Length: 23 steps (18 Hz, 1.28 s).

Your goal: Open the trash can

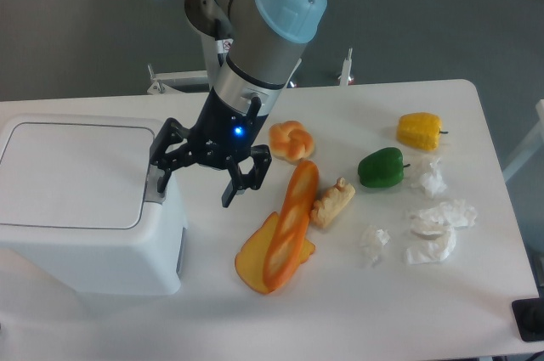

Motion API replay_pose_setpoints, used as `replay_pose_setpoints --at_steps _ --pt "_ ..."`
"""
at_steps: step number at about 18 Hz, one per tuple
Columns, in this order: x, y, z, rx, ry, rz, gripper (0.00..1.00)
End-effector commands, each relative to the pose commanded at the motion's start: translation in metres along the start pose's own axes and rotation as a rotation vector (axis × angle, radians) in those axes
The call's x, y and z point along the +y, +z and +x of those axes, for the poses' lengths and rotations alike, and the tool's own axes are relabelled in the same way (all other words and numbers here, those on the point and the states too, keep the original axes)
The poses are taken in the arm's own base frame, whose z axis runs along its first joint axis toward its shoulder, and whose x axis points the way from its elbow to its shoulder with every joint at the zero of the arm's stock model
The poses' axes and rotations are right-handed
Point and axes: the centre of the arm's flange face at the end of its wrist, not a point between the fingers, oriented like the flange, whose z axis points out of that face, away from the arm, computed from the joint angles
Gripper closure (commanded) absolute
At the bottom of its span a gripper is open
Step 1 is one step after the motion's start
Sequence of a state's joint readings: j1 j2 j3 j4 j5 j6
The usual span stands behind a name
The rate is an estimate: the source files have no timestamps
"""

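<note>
Sitting at the table's (255,318) left edge, the trash can (81,204) has its lid down.
We see the gripper (197,181) spread wide, one finger (160,176) over the grey push-button (153,187); baguette (289,225) just right.

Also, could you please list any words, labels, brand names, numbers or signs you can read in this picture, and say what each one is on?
None can be read.
A small white sticker on the arm below the blue cap bears dark marks, too small and blurred to read.
The trash can, the gripper and the foods show no print; the gripper carries only a blue light.
</note>
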State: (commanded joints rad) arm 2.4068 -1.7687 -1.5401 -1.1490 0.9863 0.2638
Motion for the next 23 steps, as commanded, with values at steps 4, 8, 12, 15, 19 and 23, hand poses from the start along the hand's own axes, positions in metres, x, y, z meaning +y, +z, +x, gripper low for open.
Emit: replay_pose_setpoints --at_steps 4,8,12,15,19,23 --pt "-0.0001 0.0003 0.0009 0.0 0.002 0.001 0.0" --pt "-0.0001 0.0003 0.0009 0.0 0.002 0.001 0.0" --pt "0.0025 0.0032 -0.0016 0.001 0.004 -0.005 0.0" --pt "0.0035 0.0046 -0.0022 0.001 0.012 -0.005 0.0" --pt "0.0034 0.0042 -0.0031 0.001 0.011 -0.004 0.0" --pt "0.0028 0.0017 -0.0012 0.013 0.004 0.003 0.0"
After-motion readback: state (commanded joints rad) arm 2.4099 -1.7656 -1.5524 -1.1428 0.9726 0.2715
